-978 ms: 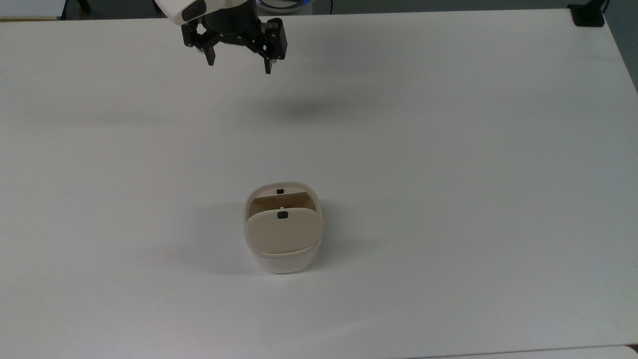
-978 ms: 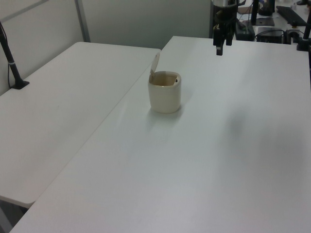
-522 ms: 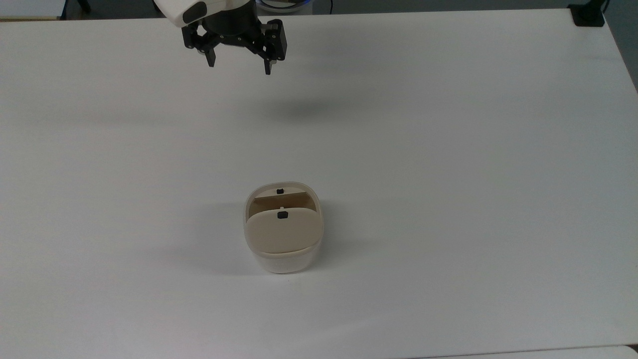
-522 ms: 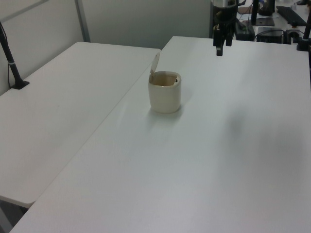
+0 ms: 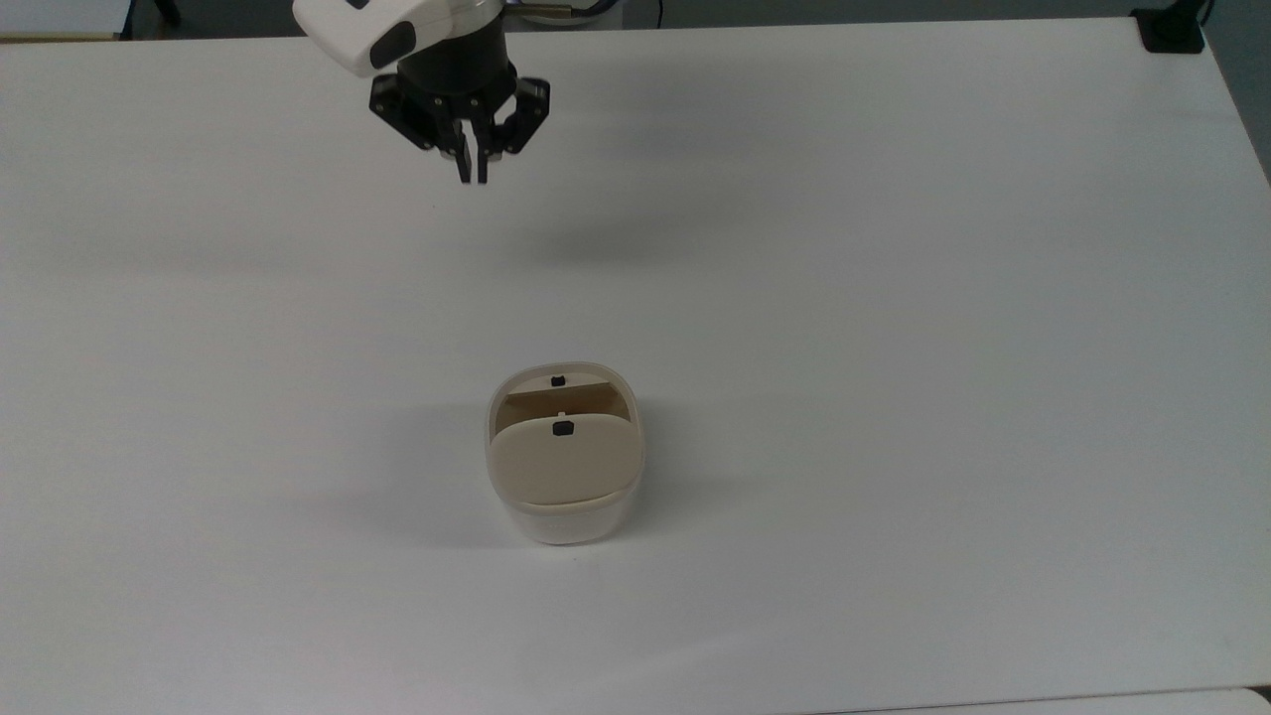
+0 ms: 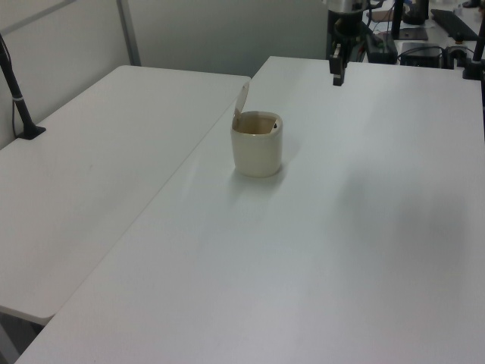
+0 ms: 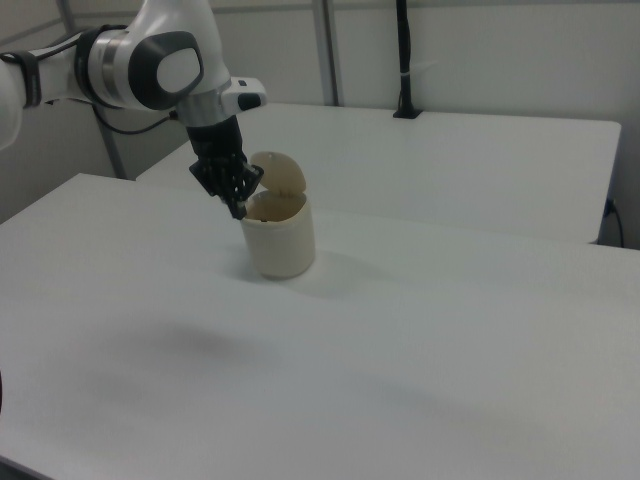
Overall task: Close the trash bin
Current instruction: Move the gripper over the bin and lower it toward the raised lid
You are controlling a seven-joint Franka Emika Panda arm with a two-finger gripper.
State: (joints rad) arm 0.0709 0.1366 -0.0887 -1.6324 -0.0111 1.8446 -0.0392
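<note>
A small cream-white bin [image 5: 564, 467] stands on a plain white tabletop [image 5: 894, 298], a little below the middle of the top view. It has a rounded-square shape. Its flat beige lid [image 5: 562, 459] is raised, hinged along the edge nearest the bottom of the top view, so the mouth of the bin is open and part of the inside wall shows. A small black square latch [image 5: 563, 428] sits near the free edge of the lid, and a second small black piece [image 5: 557, 380] sits on the far rim of the bin. In the left view the bin [image 6: 257, 142] is upright, with the lid [image 6: 242, 99] standing up and leaning slightly at its left side. In the right view the lid [image 7: 279, 175] rises behind the open mouth of the bin [image 7: 279, 234]. The pincer [image 5: 472, 169] is black, on a white arm, and hangs above the tabletop near the upper edge of the top view, well apart from the bin and to the top view's left of it. Its two fingers are drawn together, tips nearly touching, and hold nothing. In the left view the pincer [image 6: 336, 73] is beyond the bin, near the far end of the tabletop. In the right view the pincer [image 7: 238, 203] overlaps the bin's left edge, pointing down. A second white tabletop [image 6: 91, 174] stands beside the first.
</note>
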